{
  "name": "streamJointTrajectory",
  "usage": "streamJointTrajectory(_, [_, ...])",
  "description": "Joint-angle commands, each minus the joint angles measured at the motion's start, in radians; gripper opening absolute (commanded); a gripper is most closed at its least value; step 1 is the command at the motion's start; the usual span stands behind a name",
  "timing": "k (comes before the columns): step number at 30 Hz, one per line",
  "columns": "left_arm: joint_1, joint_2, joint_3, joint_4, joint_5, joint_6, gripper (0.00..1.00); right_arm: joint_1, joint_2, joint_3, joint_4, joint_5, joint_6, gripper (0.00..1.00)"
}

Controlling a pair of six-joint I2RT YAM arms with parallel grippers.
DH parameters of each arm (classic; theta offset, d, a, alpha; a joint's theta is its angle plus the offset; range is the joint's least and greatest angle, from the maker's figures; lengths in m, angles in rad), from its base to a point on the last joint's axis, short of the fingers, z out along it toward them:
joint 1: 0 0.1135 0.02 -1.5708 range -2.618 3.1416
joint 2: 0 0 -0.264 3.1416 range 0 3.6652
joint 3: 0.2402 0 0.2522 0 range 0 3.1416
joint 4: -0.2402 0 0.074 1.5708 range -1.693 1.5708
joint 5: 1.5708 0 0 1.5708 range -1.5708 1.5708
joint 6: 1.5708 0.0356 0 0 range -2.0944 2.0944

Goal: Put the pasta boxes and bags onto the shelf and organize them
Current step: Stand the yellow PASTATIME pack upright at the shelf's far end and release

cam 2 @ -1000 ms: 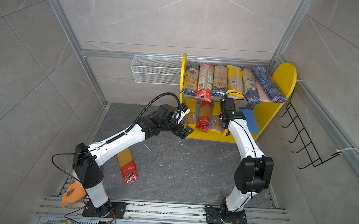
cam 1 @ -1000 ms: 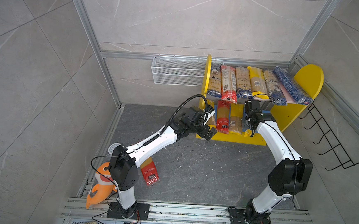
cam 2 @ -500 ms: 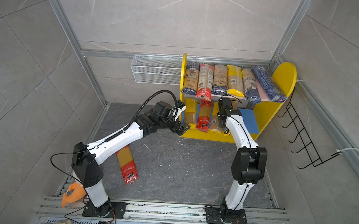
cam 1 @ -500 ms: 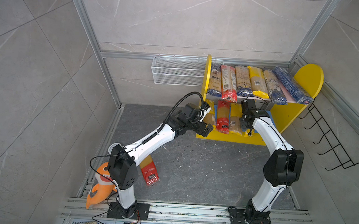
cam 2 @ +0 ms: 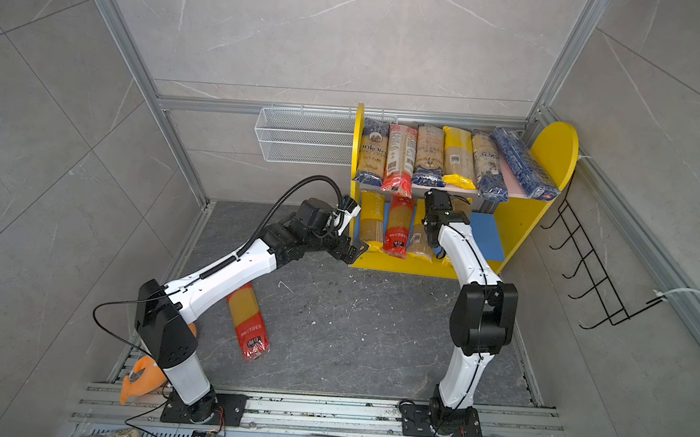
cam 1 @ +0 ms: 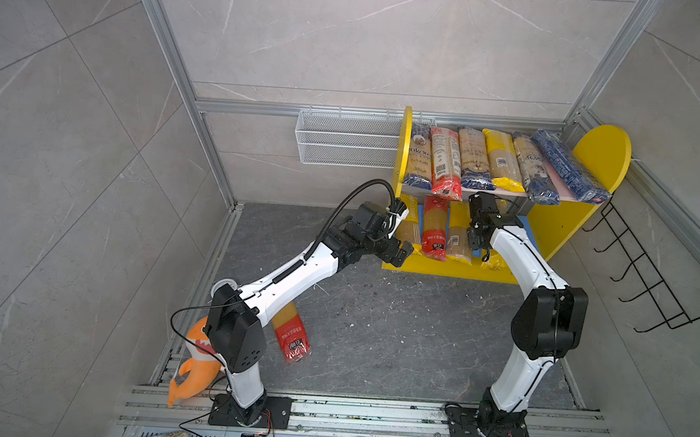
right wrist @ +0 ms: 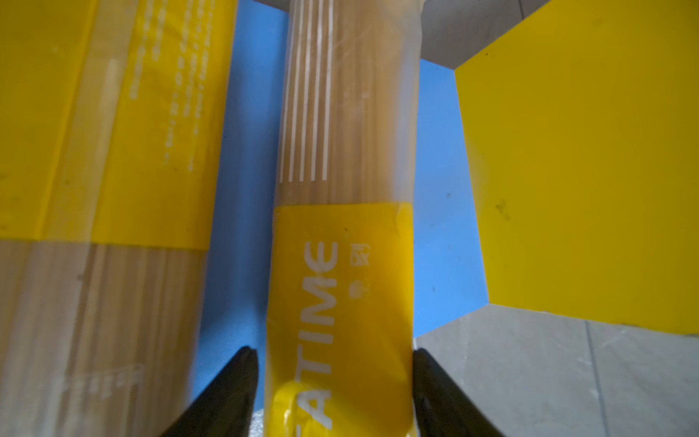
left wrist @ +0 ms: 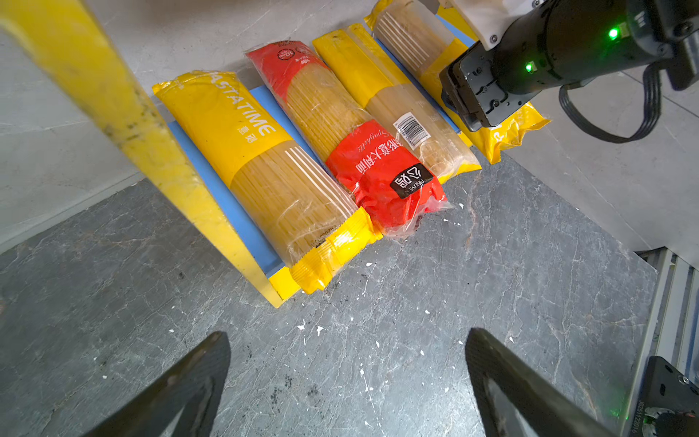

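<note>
An orange shark toy (cam 1: 196, 356) lies at the near left corner of the floor (cam 1: 395, 334). Just right of it a red-ended spaghetti pack (cam 1: 291, 336) lies on the floor, partly under the left arm. The left tool (left wrist: 348, 335) hovers over the floor before the left panel of the shelf (cam 1: 604, 156), released, nothing between its fingers (left wrist: 196, 378). A white wire basket (cam 1: 344, 144) hangs on the back wall beside it. Six packs (cam 1: 472, 160) lie side by side across the pink upper board (cam 1: 565, 193). On the blue lower board (cam 2: 486, 236), from its left edge: a yellow PASTA TIME pack (left wrist: 257, 151), a red pack (left wrist: 340, 125), a barcoded pack (left wrist: 401, 109), then a second PASTA TIME pack (right wrist: 340, 265). The right tool (right wrist: 331, 355) straddles this last one, released: blue board shows between one finger (right wrist: 230, 386) and the bag.
</note>
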State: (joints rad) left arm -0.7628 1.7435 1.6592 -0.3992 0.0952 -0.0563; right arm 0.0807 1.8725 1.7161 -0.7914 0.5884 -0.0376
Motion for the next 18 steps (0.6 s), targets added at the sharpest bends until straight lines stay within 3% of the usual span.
streamJointTrajectory(1, [0.004,-0.058,-0.005,0.004,-0.013,0.003,1.0,-0.01,-0.051,0.035,0.117,0.02,0.024,0.68])
streamJointTrajectory(10, [0.005,-0.092,-0.027,-0.006,-0.018,0.003,1.0,-0.008,-0.123,-0.006,0.086,0.004,0.057,0.71])
streamJointTrajectory(11, [0.004,-0.097,-0.032,-0.006,-0.02,0.002,1.0,-0.009,-0.137,-0.016,0.083,-0.013,0.063,0.81])
streamJointTrajectory(14, [0.004,-0.115,-0.048,-0.007,-0.022,-0.001,1.0,-0.009,-0.18,-0.039,0.081,-0.056,0.08,0.94])
streamJointTrajectory(18, [0.003,-0.145,-0.082,-0.006,-0.026,-0.005,1.0,-0.008,-0.216,-0.073,0.074,-0.074,0.09,0.95])
